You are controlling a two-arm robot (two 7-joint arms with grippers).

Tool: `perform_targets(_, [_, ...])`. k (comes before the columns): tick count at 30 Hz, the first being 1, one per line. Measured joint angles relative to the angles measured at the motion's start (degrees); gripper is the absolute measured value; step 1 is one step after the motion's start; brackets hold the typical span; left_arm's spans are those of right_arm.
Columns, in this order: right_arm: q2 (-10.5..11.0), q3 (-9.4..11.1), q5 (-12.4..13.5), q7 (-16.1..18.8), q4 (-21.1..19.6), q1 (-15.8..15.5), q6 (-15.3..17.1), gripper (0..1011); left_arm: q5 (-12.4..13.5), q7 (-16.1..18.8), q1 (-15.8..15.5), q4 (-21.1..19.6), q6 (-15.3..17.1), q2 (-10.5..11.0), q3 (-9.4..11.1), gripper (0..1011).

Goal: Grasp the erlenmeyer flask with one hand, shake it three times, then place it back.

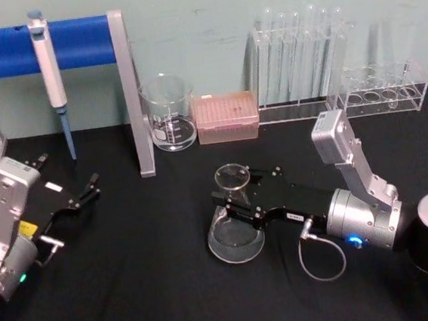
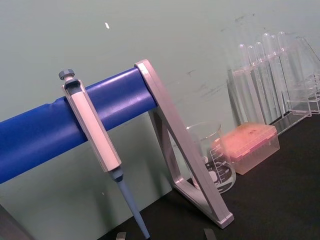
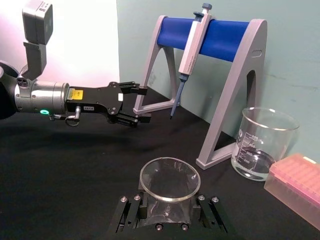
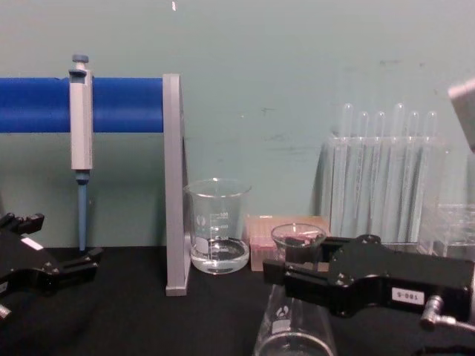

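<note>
- The erlenmeyer flask (image 1: 235, 227) is seen standing upright on the black surface (image 1: 158, 287), nearest of the glassware, well in front of the beaker (image 1: 169, 112) and the pink tip box (image 1: 226, 117).
- Its narrow neck is enclosed by the right hand (image 1: 237, 201), whose fingers are closed on it from either side just below the rim; the neck is judged to be gripped so that the wide base can swing freely when shaken.
- The right arm is laid low and nearly level, reaching toward the flask from its right side, the silver wrist trailing a cable loop.
- The left hand (image 1: 81, 197) is held idle with fingers apart, well to the left of the flask.
- Behind the flask, the pipette stand (image 1: 132, 92) and test tube racks (image 1: 303, 61) are ranged along the wall.
</note>
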Motion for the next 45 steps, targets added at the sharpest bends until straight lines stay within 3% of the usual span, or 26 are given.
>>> perform_targets(42, [-0.27, -0.68, -1.18, -0.83, 0.84, 0.64, 0.90, 450, 0.00, 0.00, 0.00, 0.00, 0.00, 0.00, 0.00, 1001])
perform_targets(45, [-0.27, -0.66, -1.14, -0.79, 0.83, 0.64, 0.90, 510, 0.00, 0.00, 0.00, 0.00, 0.00, 0.00, 0.00, 1001])
